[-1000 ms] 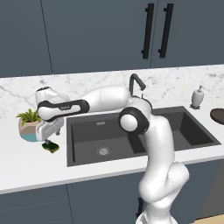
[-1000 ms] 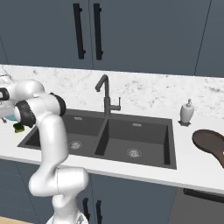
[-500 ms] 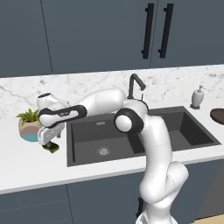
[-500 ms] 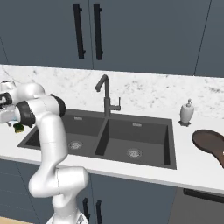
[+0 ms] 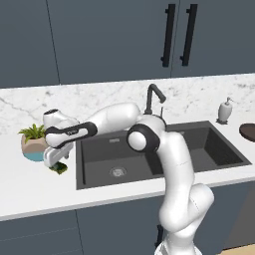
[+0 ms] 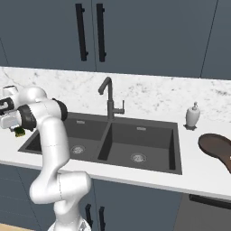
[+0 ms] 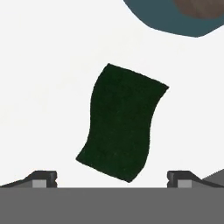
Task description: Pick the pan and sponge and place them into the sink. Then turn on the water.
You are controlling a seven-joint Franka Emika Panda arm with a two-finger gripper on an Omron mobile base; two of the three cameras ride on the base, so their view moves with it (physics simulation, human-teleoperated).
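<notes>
The tool hangs over the sponge left of the sink.

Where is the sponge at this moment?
The sponge lies flat on the white counter, left of the sink, beside the potted plant, directly under the open gripper.

The sponge lies on the bench left of the sink, just before the plant; the pan sits right of the sink.
</notes>
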